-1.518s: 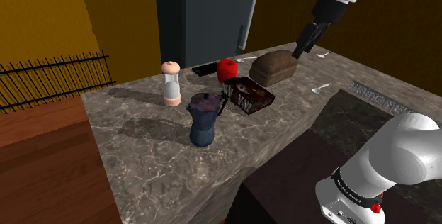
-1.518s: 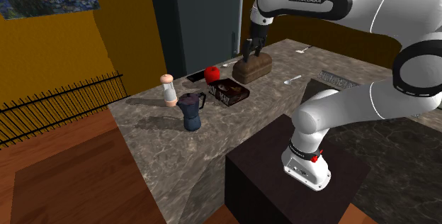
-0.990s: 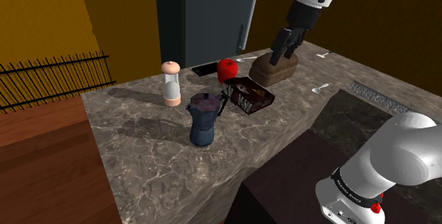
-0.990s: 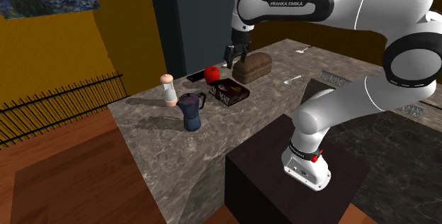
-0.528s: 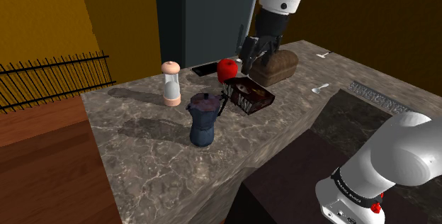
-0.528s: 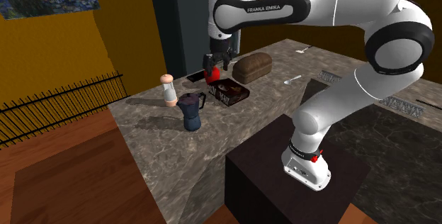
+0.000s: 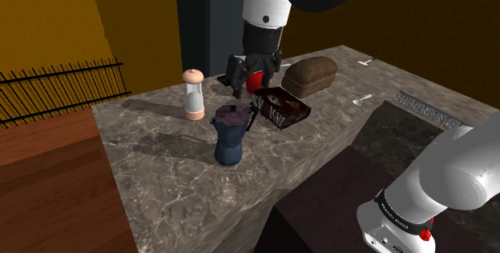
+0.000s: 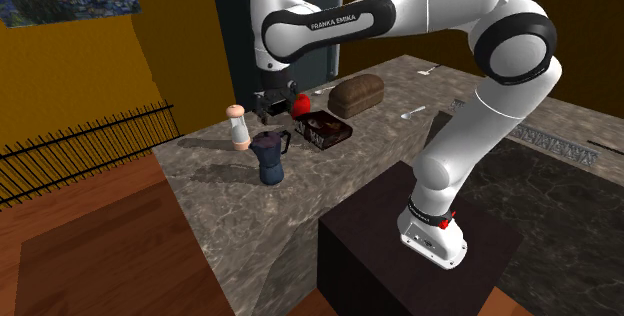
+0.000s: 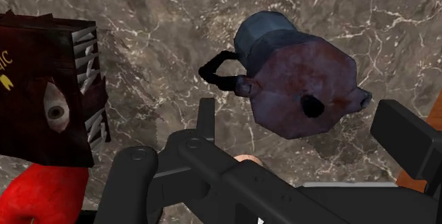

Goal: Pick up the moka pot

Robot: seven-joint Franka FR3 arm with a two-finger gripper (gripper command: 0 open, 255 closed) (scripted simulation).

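Your arm arcs up off the stand (image 7: pixel 320 207) and way over the marble counter (image 7: pixel 152 179), wrist pointing down, so the gripper (image 7: pixel 238 83) hangs behind the moka pot (image 7: pixel 231 135). The fingers are spread wide with nothing in them. In the wrist view the pot's lid sits between them, untouched. The pot stands upright just beside the dark box (image 7: pixel 280 107). Count-wise you've got one moka pot, one grinder (image 7: pixel 192 94), one red round thing (image 7: pixel 256 78), one dark box and one bread loaf (image 7: pixel 309 75).
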